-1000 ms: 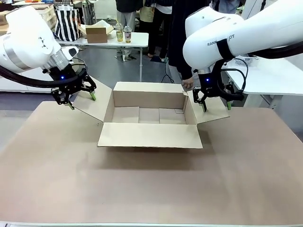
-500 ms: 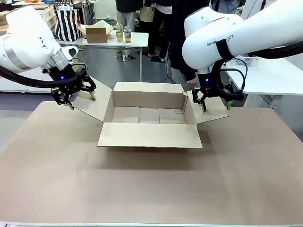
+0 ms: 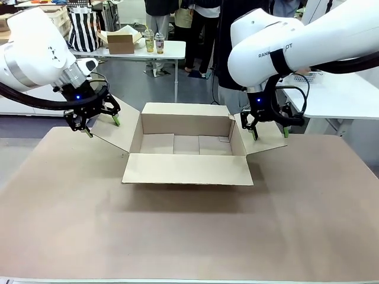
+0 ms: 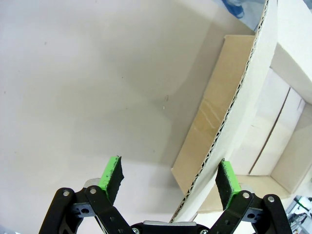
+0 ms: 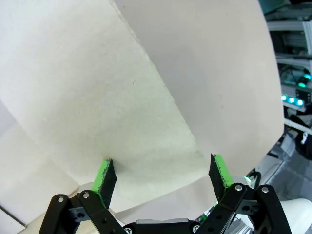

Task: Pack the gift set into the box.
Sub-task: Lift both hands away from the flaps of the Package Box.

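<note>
Unmoved, box (image 3: 186, 168) between left claw (image 3: 102, 127), right claw (image 3: 270, 135)

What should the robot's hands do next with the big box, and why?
Probably shut the left gripper on the side flap, steadying the box: its open fingers straddle that flap's edge, and the box lies wide open.

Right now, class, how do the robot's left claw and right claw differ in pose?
The left claw tilts; the right claw tilts about as much. The left claw straddles a flap edge of the box; the right claw faces a flap's flat side. Both are open.
</note>
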Controlling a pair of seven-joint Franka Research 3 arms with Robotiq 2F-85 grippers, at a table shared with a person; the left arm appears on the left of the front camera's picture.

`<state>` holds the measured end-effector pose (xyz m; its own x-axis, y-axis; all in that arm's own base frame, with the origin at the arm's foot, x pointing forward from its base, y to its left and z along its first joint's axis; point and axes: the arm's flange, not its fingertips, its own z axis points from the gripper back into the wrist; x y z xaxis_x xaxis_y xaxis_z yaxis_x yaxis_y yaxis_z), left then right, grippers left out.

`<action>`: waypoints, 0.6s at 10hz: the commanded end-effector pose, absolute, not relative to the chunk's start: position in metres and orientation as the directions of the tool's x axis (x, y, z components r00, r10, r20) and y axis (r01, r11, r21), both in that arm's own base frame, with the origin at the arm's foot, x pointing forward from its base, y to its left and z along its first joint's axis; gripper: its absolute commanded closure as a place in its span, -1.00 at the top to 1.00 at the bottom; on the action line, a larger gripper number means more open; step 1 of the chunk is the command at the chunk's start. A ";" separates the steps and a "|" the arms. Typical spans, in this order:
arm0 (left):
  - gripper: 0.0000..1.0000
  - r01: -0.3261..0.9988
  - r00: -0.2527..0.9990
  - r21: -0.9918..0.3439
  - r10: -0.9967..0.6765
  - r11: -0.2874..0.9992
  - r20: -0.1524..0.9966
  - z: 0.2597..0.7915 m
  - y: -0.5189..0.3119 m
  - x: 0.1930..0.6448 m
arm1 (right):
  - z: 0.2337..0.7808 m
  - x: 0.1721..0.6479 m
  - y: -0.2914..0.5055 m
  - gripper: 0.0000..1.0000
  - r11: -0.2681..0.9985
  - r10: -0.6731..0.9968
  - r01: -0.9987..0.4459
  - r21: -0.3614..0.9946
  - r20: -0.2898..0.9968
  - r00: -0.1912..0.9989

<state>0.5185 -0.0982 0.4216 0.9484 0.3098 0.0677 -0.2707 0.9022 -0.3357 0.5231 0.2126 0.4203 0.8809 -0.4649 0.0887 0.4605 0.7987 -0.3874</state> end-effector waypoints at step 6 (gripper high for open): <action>1.00 -0.283 0.946 -0.324 0.318 0.903 0.060 0.424 -0.098 0.518 | 0.424 0.527 0.212 1.00 0.792 -0.458 0.457 -0.406 0.101 0.883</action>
